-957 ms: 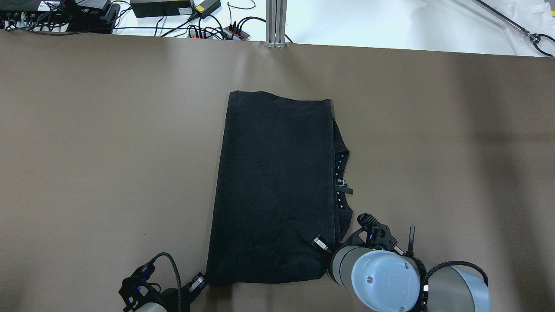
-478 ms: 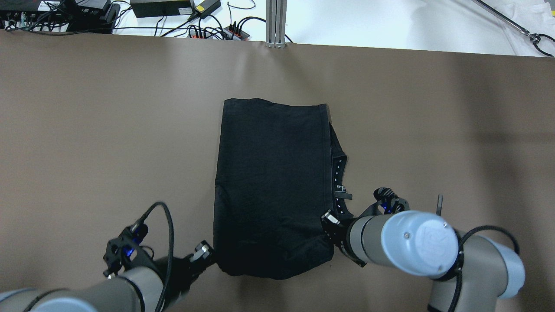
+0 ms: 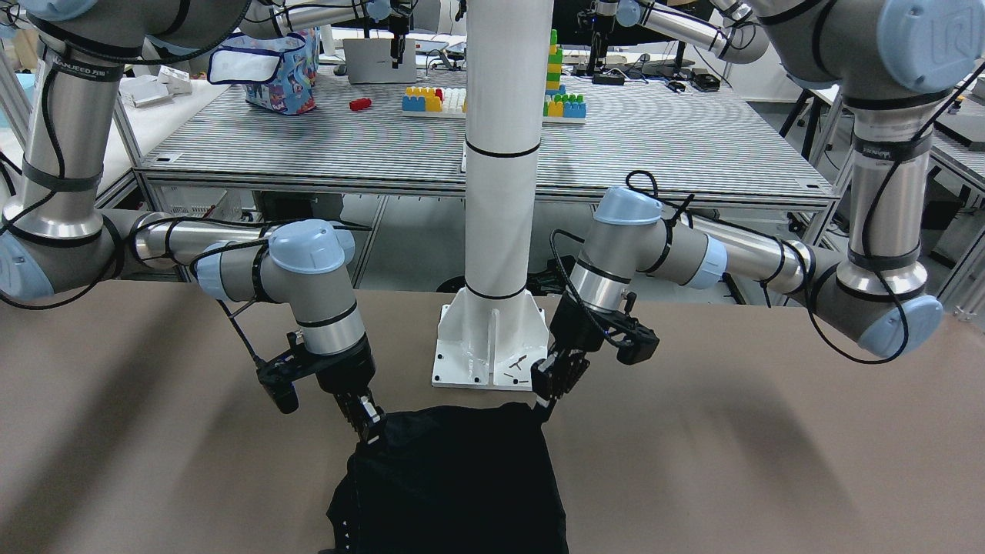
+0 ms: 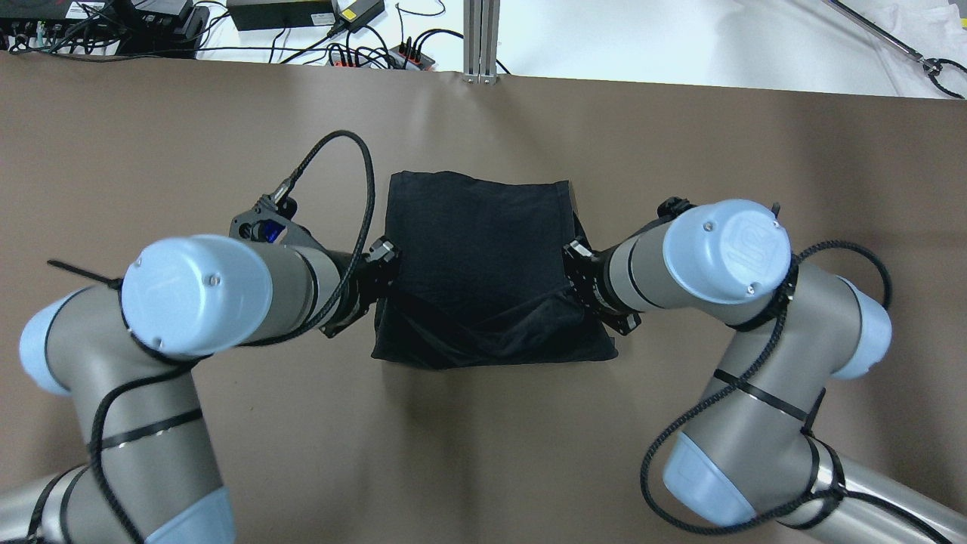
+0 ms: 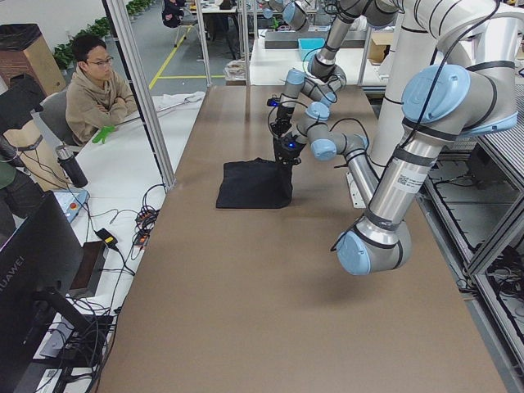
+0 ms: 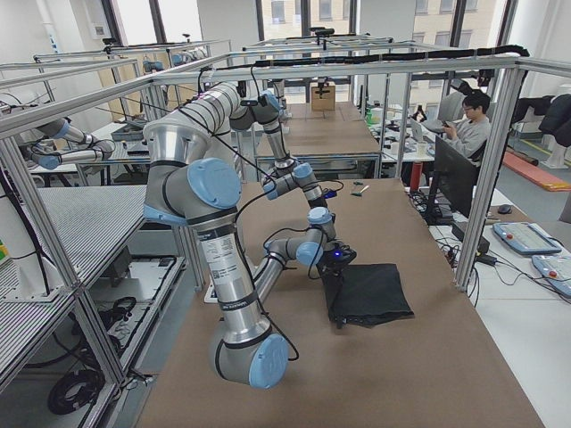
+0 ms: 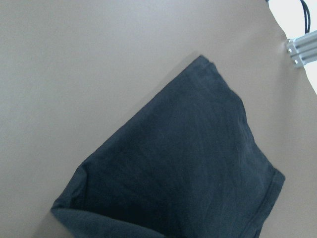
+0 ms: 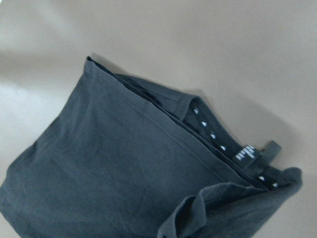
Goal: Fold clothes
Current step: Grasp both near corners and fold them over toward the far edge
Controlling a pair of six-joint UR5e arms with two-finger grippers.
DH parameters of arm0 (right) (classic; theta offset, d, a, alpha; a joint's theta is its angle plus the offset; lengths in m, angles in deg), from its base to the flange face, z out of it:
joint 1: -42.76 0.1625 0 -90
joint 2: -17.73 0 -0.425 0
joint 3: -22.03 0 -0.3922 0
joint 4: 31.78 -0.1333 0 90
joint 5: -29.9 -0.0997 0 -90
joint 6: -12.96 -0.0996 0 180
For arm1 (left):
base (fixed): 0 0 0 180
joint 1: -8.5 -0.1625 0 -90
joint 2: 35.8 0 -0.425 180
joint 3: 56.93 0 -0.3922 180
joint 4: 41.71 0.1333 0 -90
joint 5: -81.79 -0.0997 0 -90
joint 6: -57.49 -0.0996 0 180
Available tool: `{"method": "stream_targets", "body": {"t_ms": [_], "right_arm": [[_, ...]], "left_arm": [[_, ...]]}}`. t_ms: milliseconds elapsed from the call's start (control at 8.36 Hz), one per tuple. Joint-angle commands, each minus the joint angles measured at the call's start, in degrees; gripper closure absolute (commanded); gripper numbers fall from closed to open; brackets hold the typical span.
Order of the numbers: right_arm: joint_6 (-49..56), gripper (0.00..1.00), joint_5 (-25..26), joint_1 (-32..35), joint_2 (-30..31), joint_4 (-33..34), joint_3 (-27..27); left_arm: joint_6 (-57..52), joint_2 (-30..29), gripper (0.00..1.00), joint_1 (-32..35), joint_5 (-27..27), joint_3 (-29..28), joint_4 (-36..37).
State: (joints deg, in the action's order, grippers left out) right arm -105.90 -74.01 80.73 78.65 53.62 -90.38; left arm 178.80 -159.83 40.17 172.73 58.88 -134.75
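**Ana:** On the brown table, where does the black cloth lie against the fingers?

**Ben:** Between the two arms. Its near edge is lifted off the surface and hangs slack between the grippers, while the far part lies flat. The left gripper pinches the near corner on its side; the right gripper pinches the other near corner. In the front-facing view both sets of fingers are drawn narrow onto the fabric, with the cloth's raised edge stretched from one to the other.

**Ana:** And from overhead?

**Ben:** The left gripper meets the cloth's left edge, the right gripper its right edge. A loose fold sags along the near side.

**Ana:** Counts?

**Ben:** One cloth, two grippers, two arms. One white post stands on its base plate just behind the cloth, between the arms. The right wrist camera shows one inner band with small white triangles and one little loop tag at the cloth's layered edge. Two people sit at side desks, one person in the left view and another person in the right.
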Motion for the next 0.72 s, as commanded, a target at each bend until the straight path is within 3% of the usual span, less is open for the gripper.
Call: {"method": "stream_targets", "body": {"t_ms": [0,359,478,598], "right_arm": [[3.62,1.0,-1.55,5.26,-7.02,-6.79,15.59],[8.44,1.0,-1.73,9.65,-17.9,-13.66,35.87],[11.07,1.0,-1.56,10.36,-19.33,-20.73,43.6],[14.84,0.9,-0.86,11.15,-19.52,-28.8,50.12]], "left_arm": [[-4.05,-4.11,1.0,9.18,5.65,-18.01,-12.02],[-6.77,-16.9,1.0,16.55,9.86,-43.81,-22.49],[-7.83,-19.21,0.94,17.1,9.44,-54.62,-31.24],[-11.49,-20.98,0.01,17.46,7.43,-64.3,-40.2]]}}
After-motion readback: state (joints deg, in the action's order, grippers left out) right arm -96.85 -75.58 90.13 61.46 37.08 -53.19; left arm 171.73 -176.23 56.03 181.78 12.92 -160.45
